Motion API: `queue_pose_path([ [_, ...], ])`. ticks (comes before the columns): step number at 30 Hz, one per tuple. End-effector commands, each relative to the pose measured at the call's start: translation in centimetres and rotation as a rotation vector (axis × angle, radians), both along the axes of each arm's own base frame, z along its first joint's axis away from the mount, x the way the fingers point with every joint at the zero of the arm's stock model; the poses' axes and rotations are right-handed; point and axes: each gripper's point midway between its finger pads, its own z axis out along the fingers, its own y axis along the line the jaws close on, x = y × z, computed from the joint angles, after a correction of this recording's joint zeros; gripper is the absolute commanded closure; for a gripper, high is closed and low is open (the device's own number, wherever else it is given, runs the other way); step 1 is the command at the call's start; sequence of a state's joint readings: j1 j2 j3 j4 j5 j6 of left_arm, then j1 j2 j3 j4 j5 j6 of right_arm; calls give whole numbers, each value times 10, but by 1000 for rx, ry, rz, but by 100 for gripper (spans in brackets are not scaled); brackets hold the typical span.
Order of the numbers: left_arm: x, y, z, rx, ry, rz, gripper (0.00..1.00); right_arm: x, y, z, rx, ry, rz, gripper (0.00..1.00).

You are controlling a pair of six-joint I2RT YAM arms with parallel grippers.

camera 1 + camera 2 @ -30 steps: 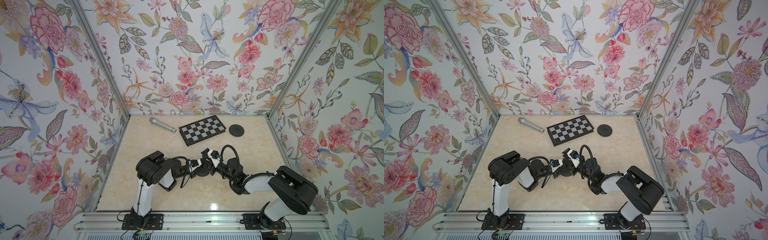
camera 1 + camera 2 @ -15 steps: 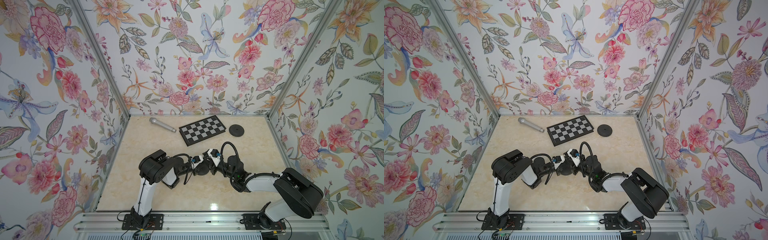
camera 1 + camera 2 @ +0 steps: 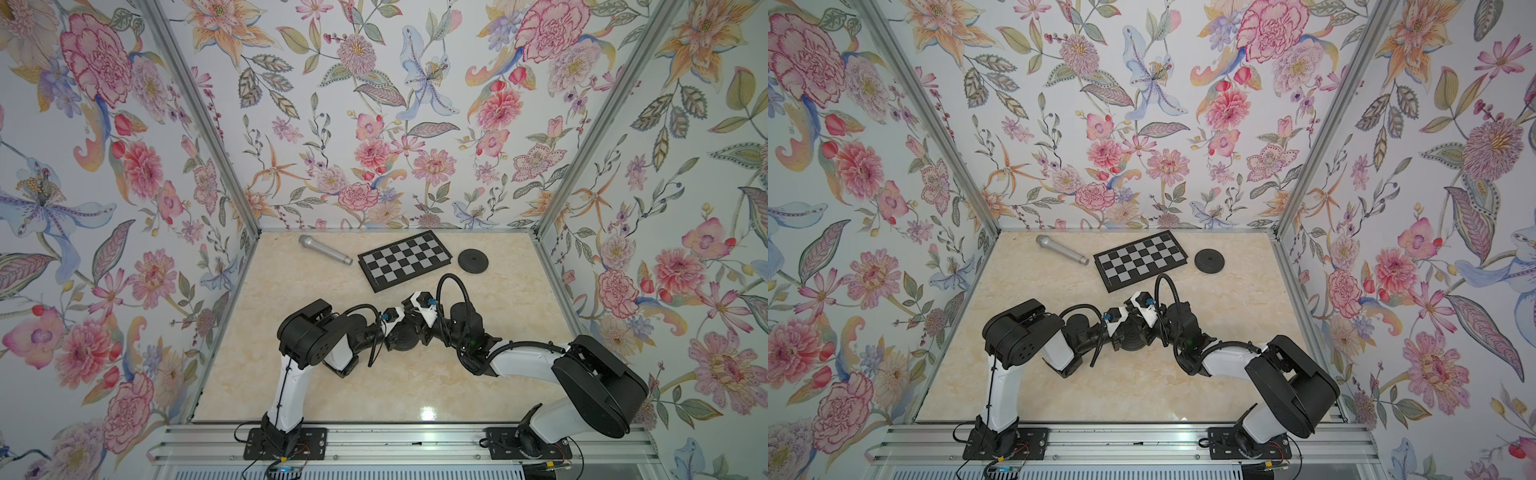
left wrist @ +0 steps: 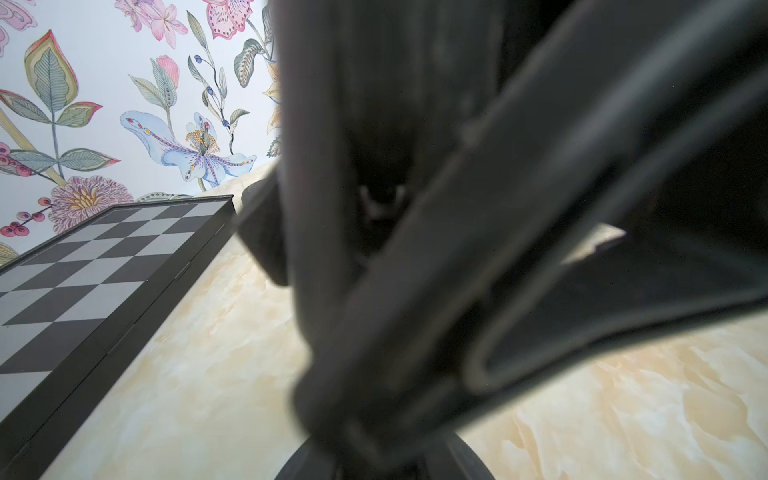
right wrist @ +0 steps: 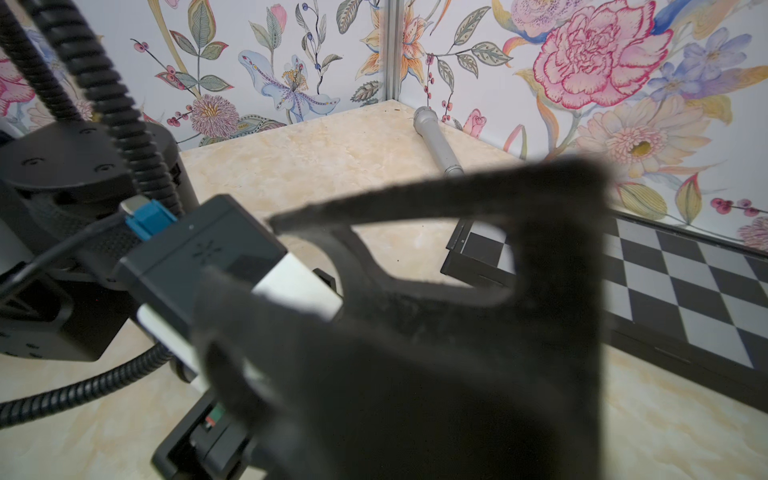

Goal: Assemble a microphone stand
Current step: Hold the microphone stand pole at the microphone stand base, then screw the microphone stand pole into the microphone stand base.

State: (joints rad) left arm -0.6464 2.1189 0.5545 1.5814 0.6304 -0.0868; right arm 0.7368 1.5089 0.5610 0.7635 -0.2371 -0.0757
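- The left gripper (image 3: 400,332) and right gripper (image 3: 420,327) meet mid-table over a round black disc (image 3: 405,343); their opening and hold cannot be told.
- The microphone (image 3: 324,249) lies near the back wall (image 3: 374,166), beside the chessboard (image 3: 405,259); a second disc (image 3: 473,261) sits on the board's other side.

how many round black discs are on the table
2. One round black disc lies at the back, just right of the chessboard. The other sits mid-table, partly covered where the arms meet. More could be hidden under them.

Silver mic (image 3: 325,249) lying flat, upper centre-left of frame, head pointing left. Black round base disc (image 3: 473,261) lying flat, upper centre-right.
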Motion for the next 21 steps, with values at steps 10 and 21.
queue_pose_path([
  [10,-20,-4,66,-164,-238,-94,64,1,-23,-31,-134,136,-81,100],
  [21,-15,0,76,-177,-264,-93,60,-2,-43,-30,-134,159,-121,100],
])
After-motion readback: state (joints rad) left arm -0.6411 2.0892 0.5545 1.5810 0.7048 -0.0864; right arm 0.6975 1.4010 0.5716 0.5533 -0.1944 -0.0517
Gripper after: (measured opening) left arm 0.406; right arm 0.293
